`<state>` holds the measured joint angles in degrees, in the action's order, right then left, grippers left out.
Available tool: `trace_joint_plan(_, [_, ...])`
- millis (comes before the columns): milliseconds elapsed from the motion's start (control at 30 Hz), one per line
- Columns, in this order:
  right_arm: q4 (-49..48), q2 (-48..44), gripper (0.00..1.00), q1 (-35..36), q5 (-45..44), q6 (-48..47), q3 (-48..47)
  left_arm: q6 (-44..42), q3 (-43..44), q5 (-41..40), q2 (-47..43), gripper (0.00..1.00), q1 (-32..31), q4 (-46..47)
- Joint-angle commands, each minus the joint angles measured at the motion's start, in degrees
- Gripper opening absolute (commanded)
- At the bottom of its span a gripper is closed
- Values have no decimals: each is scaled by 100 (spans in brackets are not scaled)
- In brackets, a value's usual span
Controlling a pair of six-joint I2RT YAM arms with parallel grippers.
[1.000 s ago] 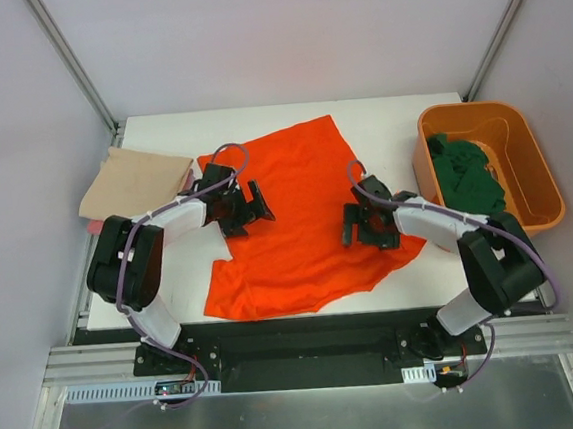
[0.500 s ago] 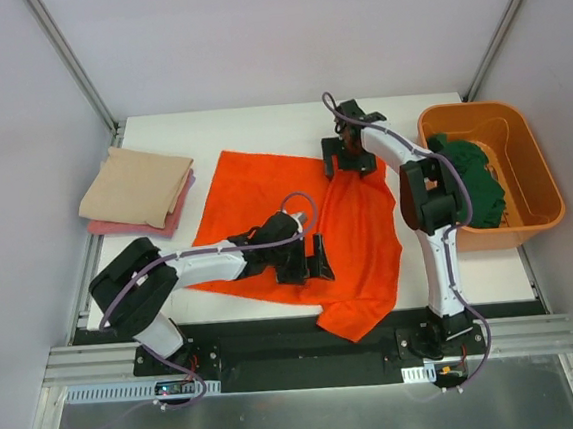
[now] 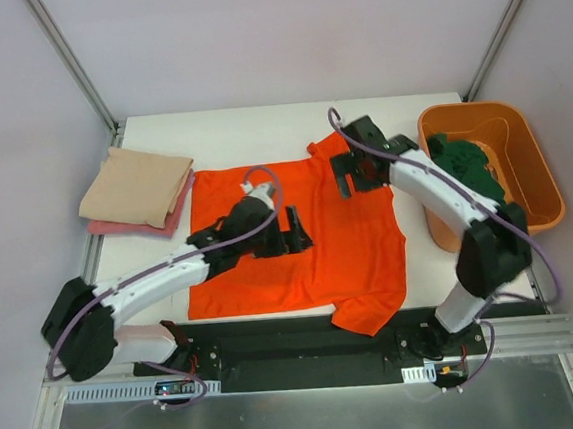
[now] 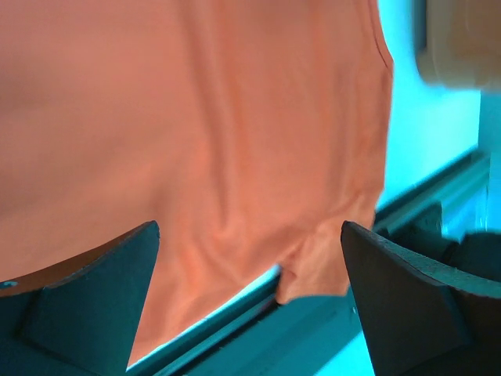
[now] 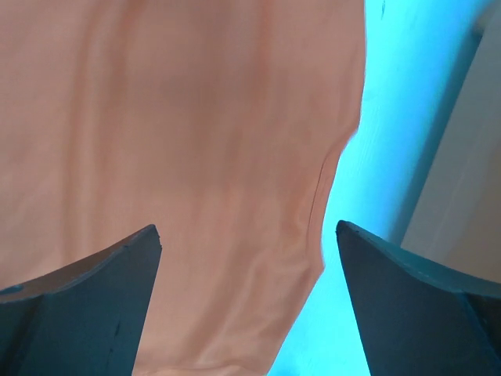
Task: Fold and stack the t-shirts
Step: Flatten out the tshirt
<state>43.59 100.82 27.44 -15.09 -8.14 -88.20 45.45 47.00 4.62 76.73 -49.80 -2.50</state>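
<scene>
A bright orange t-shirt (image 3: 310, 248) lies spread across the middle of the table, with one sleeve hanging over the near edge. My left gripper (image 3: 298, 232) hovers open over its centre, and nothing sits between its fingers (image 4: 86, 305). Over the shirt's far right part near the collar, my right gripper (image 3: 355, 178) is also open and empty. Both wrist views show orange cloth (image 4: 196, 117) (image 5: 172, 141) below the spread jaws. A folded beige t-shirt (image 3: 133, 185) rests on a pink one (image 3: 162, 226) at the far left. A dark green t-shirt (image 3: 469, 173) lies crumpled in the bin.
The rigid orange plastic bin (image 3: 480, 109) stands at the right edge of the white table (image 3: 259, 127). Black base rails (image 3: 298, 349) run along the near edge. Grey walls and metal frame posts close in the back and sides.
The orange shirt went from a rumpled diagonal heap to lying flatter and squarer. My left gripper moved right to the shirt's middle. My right gripper swung to the far side and sits near the collar.
</scene>
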Motion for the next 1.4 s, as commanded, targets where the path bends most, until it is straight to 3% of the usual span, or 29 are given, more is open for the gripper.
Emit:
trace_joint_plan(0, [-753,-1413,96,182,329,1005,2075,-212,-770,-858,-982,99,882,-672])
trace_joint_plan(133, [-1889,-1969,96,464,1394,910,3448,-334,-1412,-612,-1519,99,1744,-699])
trace_joint_plan(333, [-1943,-1409,96,271,972,1341,3504,-493,-1484,-866,-1285,99,2466,-673])
trace_joint_plan(533, [-1960,-573,96,-80,947,1710,3161,-721,-501,-471,252,99,2993,-716])
trace_joint_plan(700, [-1898,-221,96,-388,798,2167,2993,-748,562,-471,1667,99,3371,-1340])
trace_joint_plan(1000, [-1863,104,96,-968,956,2212,2415,-986,2900,65,3602,99,3582,-2069])
trace_joint_plan(1100, [-1741,464,96,-1074,807,1922,1914,-977,3455,83,3867,99,3644,-2306])
trace_joint_plan(1200, [-1477,694,96,-1065,526,1729,1430,-951,3413,83,3675,99,3653,-2307])
trace_joint_plan(1367, [-1345,361,96,-864,376,1352,1156,-1266,3447,109,3130,99,3644,-2334])
